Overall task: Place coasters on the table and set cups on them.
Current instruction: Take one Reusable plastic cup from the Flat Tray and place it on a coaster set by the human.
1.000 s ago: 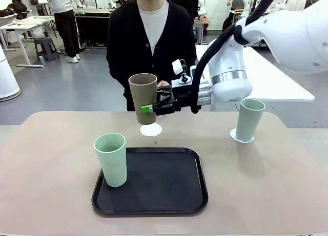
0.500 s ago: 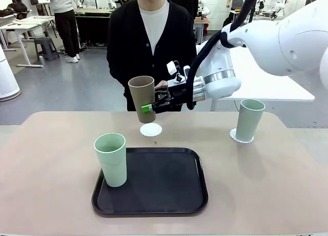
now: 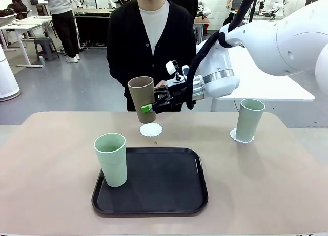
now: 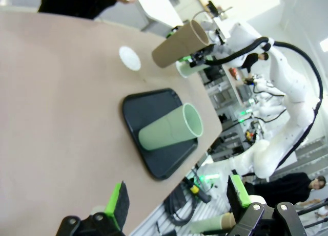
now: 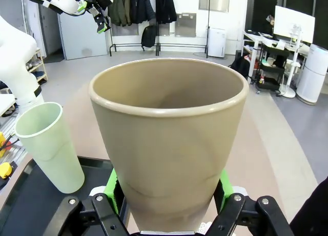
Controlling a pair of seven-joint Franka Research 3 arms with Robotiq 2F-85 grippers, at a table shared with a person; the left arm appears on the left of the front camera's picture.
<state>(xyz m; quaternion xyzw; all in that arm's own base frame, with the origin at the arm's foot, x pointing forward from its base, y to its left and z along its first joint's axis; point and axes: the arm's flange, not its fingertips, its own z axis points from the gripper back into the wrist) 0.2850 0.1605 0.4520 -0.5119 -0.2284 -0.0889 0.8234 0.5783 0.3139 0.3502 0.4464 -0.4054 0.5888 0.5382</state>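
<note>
Brown cup point(image 3: 141, 92), in right end effector point(image 3: 148, 108)

Three cameras cover one table point(image 3: 46, 195): one fixed, two riding the wrists.
The front camera looks across the tabletop from the robot's side toward a person point(image 3: 151, 46) at the far edge. The left wrist camera, rolled sideways and well back, looks along the left gripper point(image 4: 178, 184) over the black tray point(image 4: 154, 105). The right wrist camera sits close behind the brown cup point(image 5: 169, 144). All three share that cup and the mint cup point(image 3: 111, 159) at the tray.
</note>
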